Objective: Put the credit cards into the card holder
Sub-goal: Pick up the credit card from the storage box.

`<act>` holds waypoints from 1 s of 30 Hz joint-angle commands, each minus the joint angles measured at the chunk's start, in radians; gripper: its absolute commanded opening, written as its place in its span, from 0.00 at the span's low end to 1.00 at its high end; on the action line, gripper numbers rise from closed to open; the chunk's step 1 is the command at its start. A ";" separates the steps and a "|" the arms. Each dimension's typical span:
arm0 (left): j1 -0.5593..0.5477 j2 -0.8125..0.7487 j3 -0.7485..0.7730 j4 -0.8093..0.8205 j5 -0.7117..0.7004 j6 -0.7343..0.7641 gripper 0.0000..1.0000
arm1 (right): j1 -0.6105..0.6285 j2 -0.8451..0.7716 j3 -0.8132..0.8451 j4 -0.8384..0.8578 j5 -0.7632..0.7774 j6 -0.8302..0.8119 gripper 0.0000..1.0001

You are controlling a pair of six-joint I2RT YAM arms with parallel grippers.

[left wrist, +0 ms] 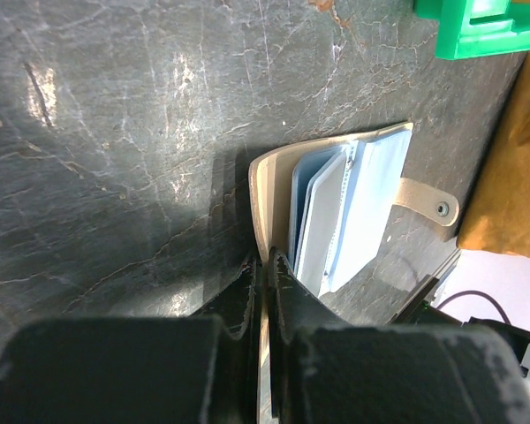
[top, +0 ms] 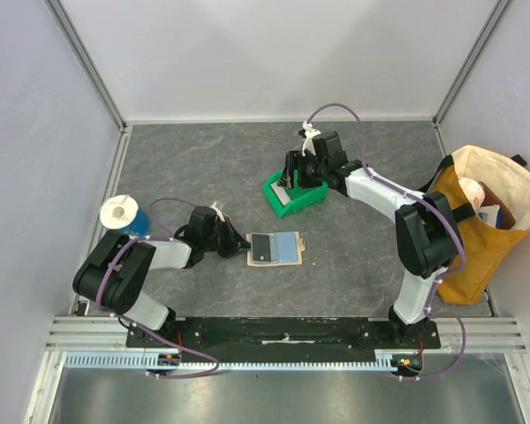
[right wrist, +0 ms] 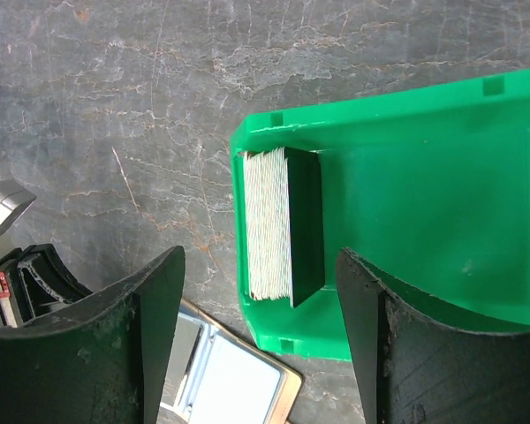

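Above the bin [right wrist: 442,168], wide right claw [right wrist: 258,258] risks lifting several credit cards [right wrist: 269,208]; left claw [left wrist: 263,265] clamps the card holder [left wrist: 260,190].

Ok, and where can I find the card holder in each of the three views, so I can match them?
Top external: the card holder lies open near the centre, beside the left gripper.
Left wrist: centre right, its tan edge pinched in that gripper.
Right wrist: bottom edge, left of centre, partly cut off.
Shared landmark: the green bin, in all three views.
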 commanded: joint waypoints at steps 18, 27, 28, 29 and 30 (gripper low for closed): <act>-0.001 0.010 0.007 -0.041 -0.025 0.059 0.02 | 0.001 0.253 0.257 -0.129 -0.109 -0.084 0.78; -0.003 0.048 0.018 -0.038 -0.010 0.059 0.02 | 0.000 0.281 0.274 -0.142 -0.213 -0.093 0.78; -0.001 0.053 0.021 -0.035 -0.007 0.057 0.02 | 0.001 0.281 0.280 -0.152 -0.227 -0.095 0.77; -0.003 0.058 0.023 -0.032 -0.004 0.057 0.02 | 0.001 0.282 0.284 -0.157 -0.239 -0.096 0.77; 0.000 0.061 0.023 -0.031 -0.001 0.055 0.02 | 0.001 0.281 0.289 -0.162 -0.252 -0.099 0.76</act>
